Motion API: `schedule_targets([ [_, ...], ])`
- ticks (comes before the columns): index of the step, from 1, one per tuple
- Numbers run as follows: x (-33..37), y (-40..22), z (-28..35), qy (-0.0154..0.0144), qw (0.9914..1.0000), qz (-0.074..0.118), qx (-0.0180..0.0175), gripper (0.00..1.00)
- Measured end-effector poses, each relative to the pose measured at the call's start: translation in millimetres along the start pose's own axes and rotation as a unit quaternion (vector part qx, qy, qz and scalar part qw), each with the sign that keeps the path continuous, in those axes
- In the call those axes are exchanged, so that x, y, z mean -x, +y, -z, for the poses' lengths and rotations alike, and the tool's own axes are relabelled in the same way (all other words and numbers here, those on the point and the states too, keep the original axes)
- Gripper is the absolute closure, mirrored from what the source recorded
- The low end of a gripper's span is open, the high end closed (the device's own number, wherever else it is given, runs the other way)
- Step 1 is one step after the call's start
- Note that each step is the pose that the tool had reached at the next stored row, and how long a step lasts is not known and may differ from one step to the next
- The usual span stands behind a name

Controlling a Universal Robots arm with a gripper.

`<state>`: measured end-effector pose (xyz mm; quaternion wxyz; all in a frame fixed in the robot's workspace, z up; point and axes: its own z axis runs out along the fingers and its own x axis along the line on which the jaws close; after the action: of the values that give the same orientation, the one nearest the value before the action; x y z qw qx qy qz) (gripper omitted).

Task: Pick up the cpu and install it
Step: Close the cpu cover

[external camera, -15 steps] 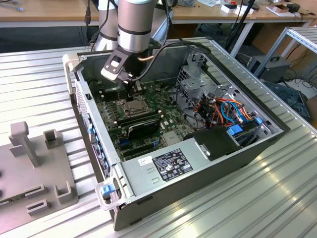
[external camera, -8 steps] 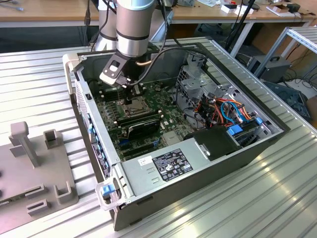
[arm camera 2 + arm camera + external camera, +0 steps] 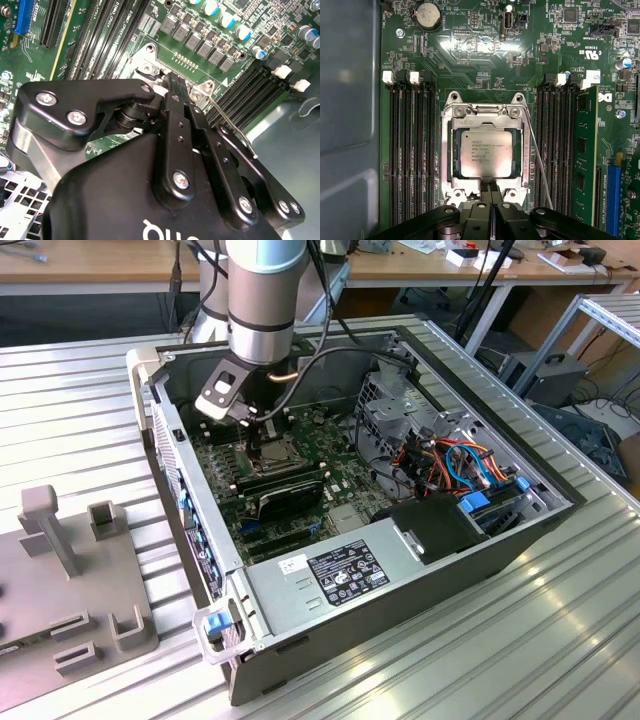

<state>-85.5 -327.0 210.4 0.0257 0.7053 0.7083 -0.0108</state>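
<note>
The cpu (image 3: 485, 153), a silver-grey square chip, lies flat in the socket on the green motherboard, with the socket's metal frame (image 3: 448, 150) around its edges. My gripper (image 3: 492, 189) is shut, its two black fingers pressed together with nothing visible between them. The tips hang over the frame's edge just beside the cpu. In the second wrist view the gripper (image 3: 172, 80) points down at the same frame edge, and its body hides the cpu. In the exterior view the gripper (image 3: 262, 432) is low inside the open computer case (image 3: 330, 575), over the socket.
A thin wire lever (image 3: 538, 155) runs along one side of the socket. Rows of black memory slots (image 3: 412, 150) flank the socket, one with a green module (image 3: 584, 150). A black card (image 3: 290, 498), drive cage and cables (image 3: 460, 465) crowd the case. A grey fixture (image 3: 60, 570) stands at the exterior view's left.
</note>
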Motion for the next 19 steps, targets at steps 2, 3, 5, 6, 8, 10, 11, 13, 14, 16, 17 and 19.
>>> schedule_targets([
  [2, 0.0, -0.7, -0.7, 0.0, 1.0, 0.0, 0.0, 0.89],
  [3, -0.1, -0.9, -1.1, 0.0, 1.0, 0.0, 0.0, 0.89],
  [5, -0.2, -1.2, -2.8, 0.0, 1.0, 0.0, 0.0, 0.89],
  [6, -0.2, -1.4, -3.7, -0.0001, 1.0, 0.0, -0.0001, 0.89],
  [8, -0.1, -1.6, -4.0, -0.0002, 1.0, 0.0, -0.0001, 0.89],
  [10, -0.2, -1.7, -4.3, 0.0, 1.0, 0.0, 0.0, 0.89],
  [11, -0.2, -1.8, -4.4, 0.0, 1.0, 0.0, 0.0, 0.89],
  [13, -0.2, -1.9, -4.9, -0.0001, 1.0, 0.0, -0.0001, 0.89],
  [14, -0.2, -1.9, -4.9, -0.0001, 1.0, 0.0, -0.0001, 0.89],
  [16, -0.3, -1.9, -5.0, 0.0, 1.0, 0.0, 0.0, 0.89],
  [17, -0.3, -1.9, -5.0, 0.0, 1.0, 0.0, 0.0, 0.89],
  [19, -0.3, -1.9, -5.6, -0.0001, 1.0, 0.0, -0.0001, 0.89],
])
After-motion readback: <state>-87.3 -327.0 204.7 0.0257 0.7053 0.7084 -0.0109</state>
